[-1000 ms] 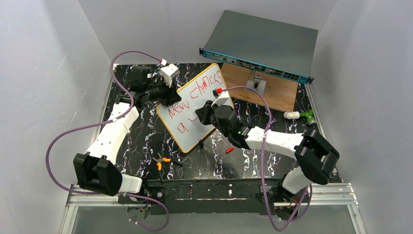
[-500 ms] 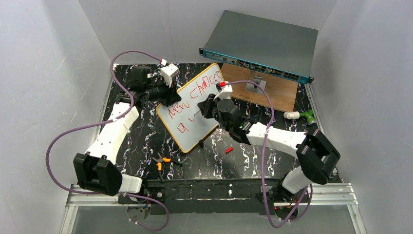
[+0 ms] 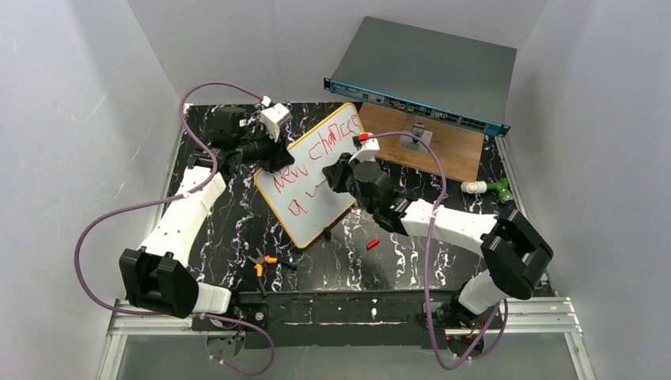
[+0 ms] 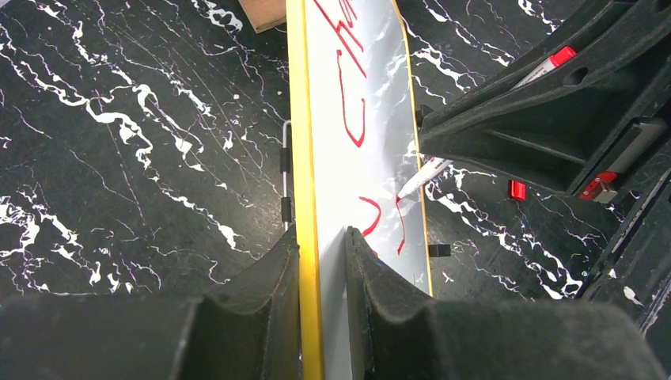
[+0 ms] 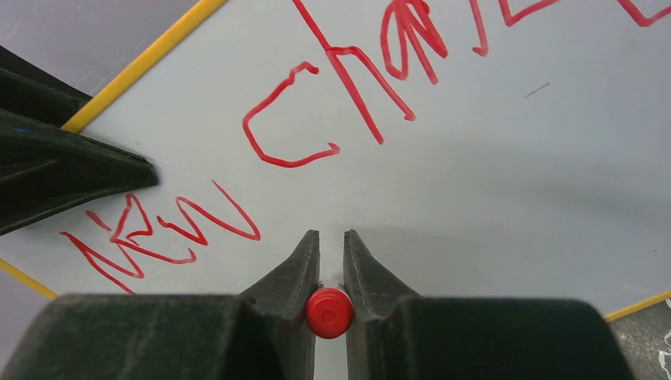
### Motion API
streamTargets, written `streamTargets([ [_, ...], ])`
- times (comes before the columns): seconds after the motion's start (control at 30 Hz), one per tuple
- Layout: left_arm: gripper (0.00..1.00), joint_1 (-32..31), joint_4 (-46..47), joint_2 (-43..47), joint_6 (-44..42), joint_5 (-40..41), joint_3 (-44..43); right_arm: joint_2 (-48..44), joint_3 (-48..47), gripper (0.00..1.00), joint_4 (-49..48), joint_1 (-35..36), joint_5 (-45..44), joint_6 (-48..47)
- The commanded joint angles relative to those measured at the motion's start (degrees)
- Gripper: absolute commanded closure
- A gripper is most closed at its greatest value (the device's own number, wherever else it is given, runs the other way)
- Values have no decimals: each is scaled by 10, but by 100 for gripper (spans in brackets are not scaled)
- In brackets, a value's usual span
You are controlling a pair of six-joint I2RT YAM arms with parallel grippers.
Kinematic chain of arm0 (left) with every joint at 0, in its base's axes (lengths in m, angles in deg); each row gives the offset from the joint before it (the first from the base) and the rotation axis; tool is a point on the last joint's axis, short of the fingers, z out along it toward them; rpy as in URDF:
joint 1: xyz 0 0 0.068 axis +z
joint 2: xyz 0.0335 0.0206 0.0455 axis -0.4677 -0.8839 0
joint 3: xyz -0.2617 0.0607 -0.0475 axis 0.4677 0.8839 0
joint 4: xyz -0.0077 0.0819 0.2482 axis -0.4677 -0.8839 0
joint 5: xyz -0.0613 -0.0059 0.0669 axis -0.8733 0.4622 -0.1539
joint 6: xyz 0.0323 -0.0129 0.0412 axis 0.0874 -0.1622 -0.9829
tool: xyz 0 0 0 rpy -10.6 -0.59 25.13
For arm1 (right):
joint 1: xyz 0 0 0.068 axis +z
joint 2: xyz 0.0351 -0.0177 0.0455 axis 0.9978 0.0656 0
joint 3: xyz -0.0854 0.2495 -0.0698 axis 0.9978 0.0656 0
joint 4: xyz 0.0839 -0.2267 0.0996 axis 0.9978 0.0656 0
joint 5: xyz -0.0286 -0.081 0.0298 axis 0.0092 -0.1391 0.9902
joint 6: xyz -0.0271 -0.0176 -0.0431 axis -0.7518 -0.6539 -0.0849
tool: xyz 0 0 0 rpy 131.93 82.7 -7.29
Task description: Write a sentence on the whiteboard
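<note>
Nearest my bases, a pair of orange-handled pliers (image 3: 261, 261) lies on the black marbled table (image 3: 348, 257). A small red cap (image 3: 372, 243) lies on its own to the right of them.

Past these, in the middle of the table, the whiteboard (image 3: 312, 222) stands tilted up on its small black feet, its long side running diagonally away to the right. My left gripper (image 4: 320, 237) is closed onto the board's left edge. One finger is on the back, the other is on the writing face, and the yellow rim is pinched between them.

My right gripper (image 5: 331, 237) reaches in from the right over the lower half of the board, its jaws nearly shut around a marker (image 5: 329, 312). My wrist camera looks straight down the marker's red butt end, which sits between the fingers. From the left wrist view, the white tip meets the board's face just beside fresh red strokes.

The sentence (image 5: 358, 99) is in scrawled red. The upper line reads roughly "new chances". Below it there is an "a" and the start of another letter, partly hidden by my right gripper.

Beyond the board's far corner lies a brown wooden board (image 3: 455, 150). A flat grey box (image 3: 427, 71) with a blue front edge sits over its far side. A small green and white tool (image 3: 490, 188) lies near the table's right edge.
</note>
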Motion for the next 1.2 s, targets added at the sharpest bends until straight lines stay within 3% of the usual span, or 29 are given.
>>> streamTargets([
  [0.0,100,-6,-41,-8,-61,25,8,3,17,99,-7,-14,-26,1],
  [0.3,100,-6,-42,-9,-62,26,5,1,28,99,-3,-20,-19,-4],
  [0.8,100,-7,-43,-9,-60,24,4,16,-61,99,-6,-37,-8,-32],
  [1.17,100,-6,-37,-11,-58,24,6,-35,4,99,-9,-34,-1,-16],
])
